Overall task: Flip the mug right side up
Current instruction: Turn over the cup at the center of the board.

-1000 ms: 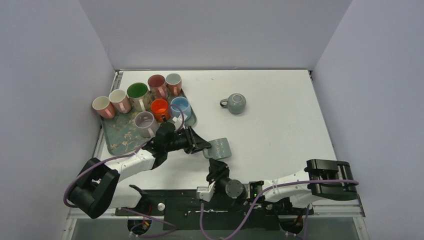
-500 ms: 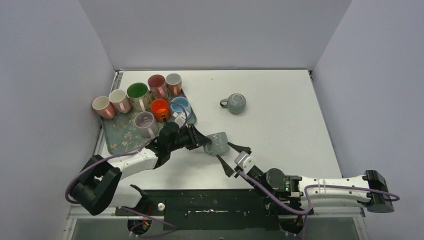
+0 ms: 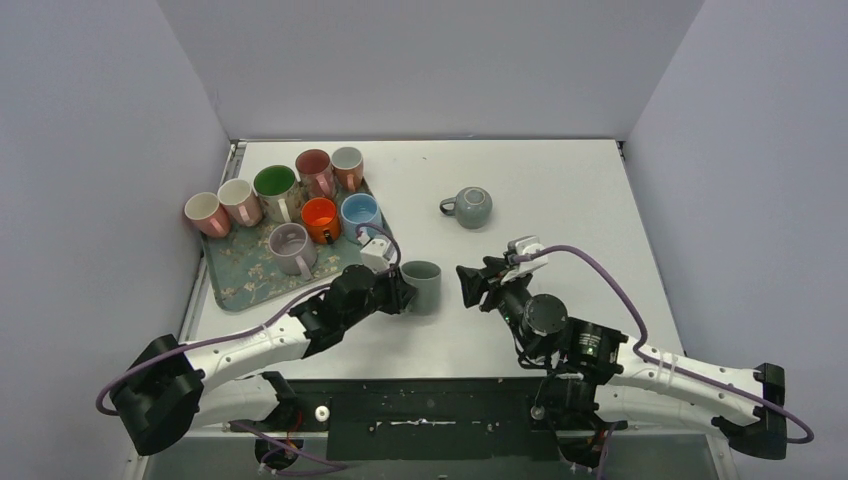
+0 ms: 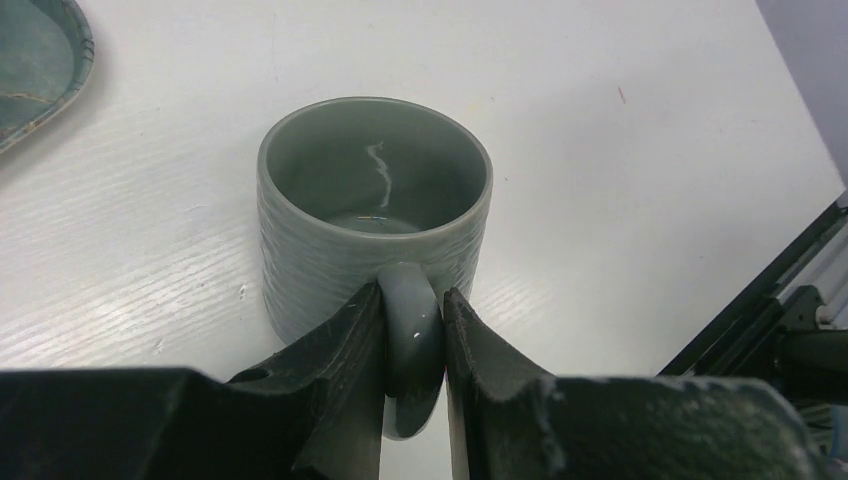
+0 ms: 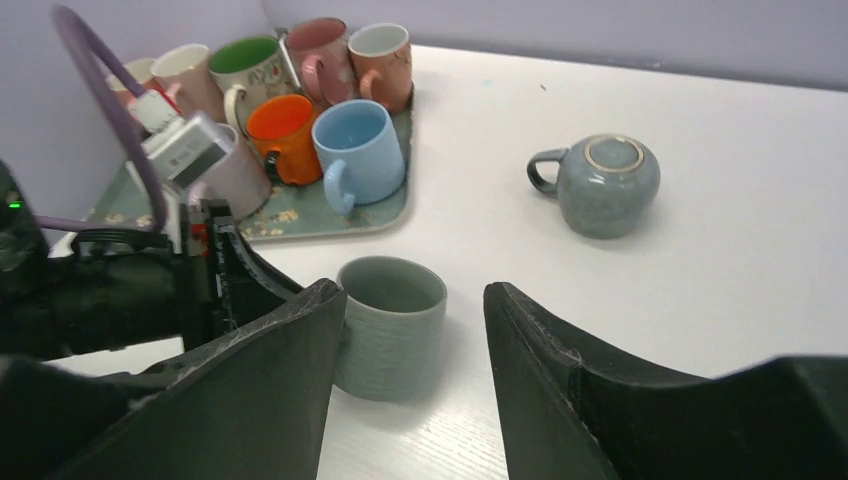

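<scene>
From above, the green-grey mug (image 3: 421,287) is held upright just above the table (image 3: 560,200), just right of the tray (image 3: 235,285); the left gripper (image 3: 402,292) clamps its handle; the right gripper (image 3: 465,285) hangs near its right side, apart from it. Left wrist: 2 fingers (image 4: 350,350) pinch the handle (image 4: 410,340); mouth up. Right wrist: jaws spread, holding nothing; 1 round grey mug (image 5: 605,185) sits inverted, far right.

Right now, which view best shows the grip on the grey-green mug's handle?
Left wrist: the left gripper is shut on the handle, close up and unobstructed. Top external shows the upright grey-green mug, but the gripper hides the handle. Right wrist shows only its body and rim.
</scene>
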You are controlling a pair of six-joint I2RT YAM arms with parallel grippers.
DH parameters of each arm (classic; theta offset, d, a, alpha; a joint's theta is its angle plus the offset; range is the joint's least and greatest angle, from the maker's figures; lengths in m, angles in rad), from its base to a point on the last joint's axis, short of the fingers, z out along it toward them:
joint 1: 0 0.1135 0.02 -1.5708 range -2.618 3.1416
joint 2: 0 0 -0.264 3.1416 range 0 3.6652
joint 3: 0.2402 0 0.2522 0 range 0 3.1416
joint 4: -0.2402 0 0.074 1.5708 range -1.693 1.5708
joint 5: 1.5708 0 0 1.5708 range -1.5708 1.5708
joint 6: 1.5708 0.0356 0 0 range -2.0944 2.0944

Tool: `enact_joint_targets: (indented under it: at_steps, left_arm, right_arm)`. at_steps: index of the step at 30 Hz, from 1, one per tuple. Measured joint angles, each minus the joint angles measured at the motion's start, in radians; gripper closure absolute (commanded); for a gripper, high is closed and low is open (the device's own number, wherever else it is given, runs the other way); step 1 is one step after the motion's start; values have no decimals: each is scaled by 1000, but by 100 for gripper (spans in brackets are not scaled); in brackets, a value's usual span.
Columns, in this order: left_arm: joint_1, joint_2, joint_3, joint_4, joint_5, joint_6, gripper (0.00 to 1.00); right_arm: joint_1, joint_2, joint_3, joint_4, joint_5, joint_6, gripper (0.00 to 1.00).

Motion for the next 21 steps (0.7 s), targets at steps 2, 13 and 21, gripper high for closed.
enact_joint_targets:
  at_steps: [2,13,21]
  left_arm:
    - [-29,-3,0,-7,-42,32,100]
    - [-199,-3,15,-63,-278,170,100]
    - [-274,40,71,-153,-402,165,95]
  right_arm:
    - [-27,16,3,-55,-2,39,47]
    - [-332,70,27,-196,-196,173,47]
    - [-482,90,27,-219,-356,211,47]
